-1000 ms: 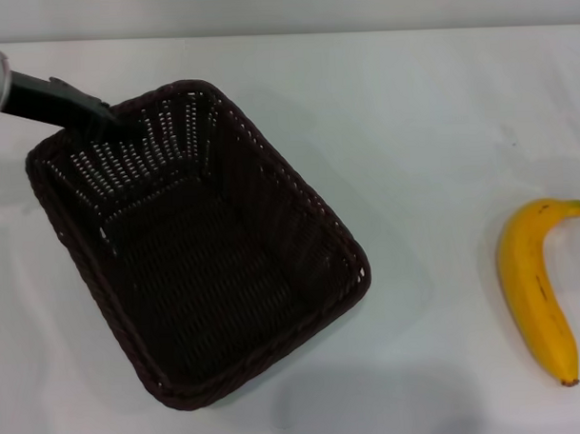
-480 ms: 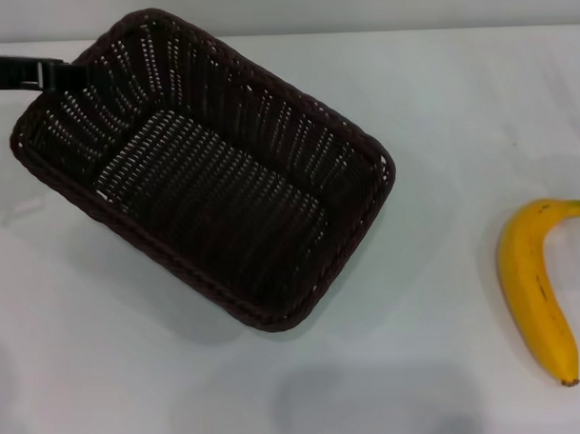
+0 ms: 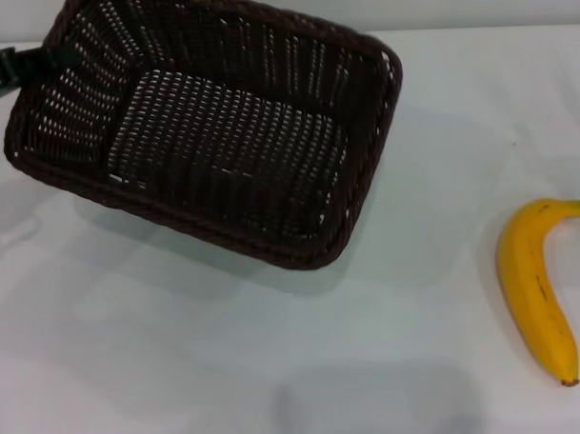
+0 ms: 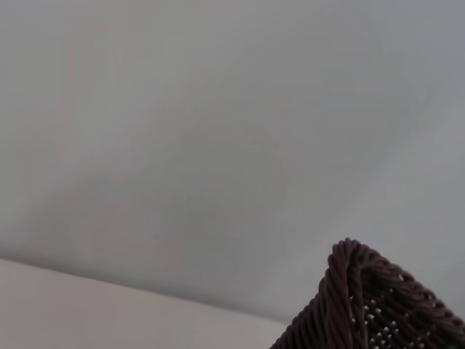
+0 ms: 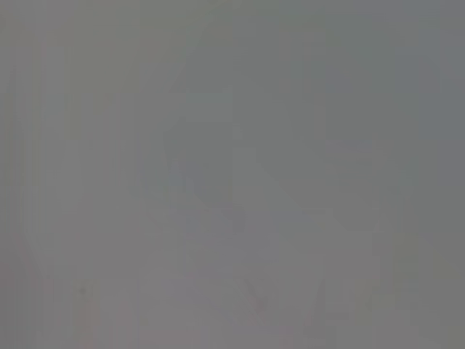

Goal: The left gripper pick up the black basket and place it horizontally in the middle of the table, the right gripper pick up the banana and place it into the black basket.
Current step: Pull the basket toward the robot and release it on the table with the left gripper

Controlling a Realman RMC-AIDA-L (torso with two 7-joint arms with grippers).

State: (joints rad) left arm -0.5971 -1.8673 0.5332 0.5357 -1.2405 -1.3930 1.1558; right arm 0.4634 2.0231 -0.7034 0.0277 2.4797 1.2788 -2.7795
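Observation:
The black basket (image 3: 232, 148) hangs tilted above the white table (image 3: 181, 373) at the back left, its open side facing me, and throws a shadow below. My left gripper (image 3: 44, 60) is shut on its rim at the middle of its left short side; only the black arm tip shows. One corner of the basket also shows in the left wrist view (image 4: 363, 309). The yellow banana (image 3: 537, 289) lies on the table at the right, stem end pointing away from me. My right gripper is out of view; the right wrist view shows only plain grey.
The table's far edge (image 3: 474, 27) runs along the back, with a grey wall behind it. Bare white tabletop lies between the basket and the banana.
The basket has risen and swung counter-clockwise, its long side now lying nearly across the table, and it has moved toward the back. The banana has not moved.

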